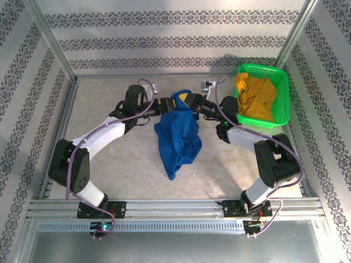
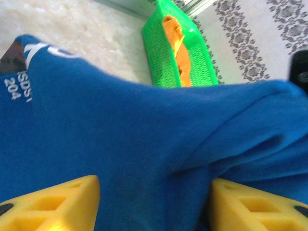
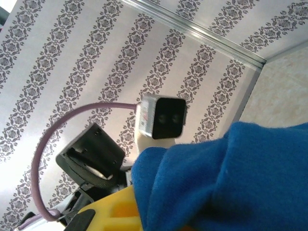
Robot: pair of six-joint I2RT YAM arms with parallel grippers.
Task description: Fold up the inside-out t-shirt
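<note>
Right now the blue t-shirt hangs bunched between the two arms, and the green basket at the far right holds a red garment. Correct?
Not quite. The garment in the green basket is mustard-yellow, not red; the top external view shows it. The blue t-shirt does hang bunched between the left arm and the right arm.

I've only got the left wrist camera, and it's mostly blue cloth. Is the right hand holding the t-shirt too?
Observer: Yes. The right hand is shut on the t-shirt's top edge, close beside the left hand.
Operator: Is the whole shirt off the table?
Observer: It looks not. From above it hangs bunched from the hands, and its lower end appears to lie on the table, toward the arm bases.
Operator: Where's the basket?
Observer: The green basket sits at the table's far right corner.
</note>
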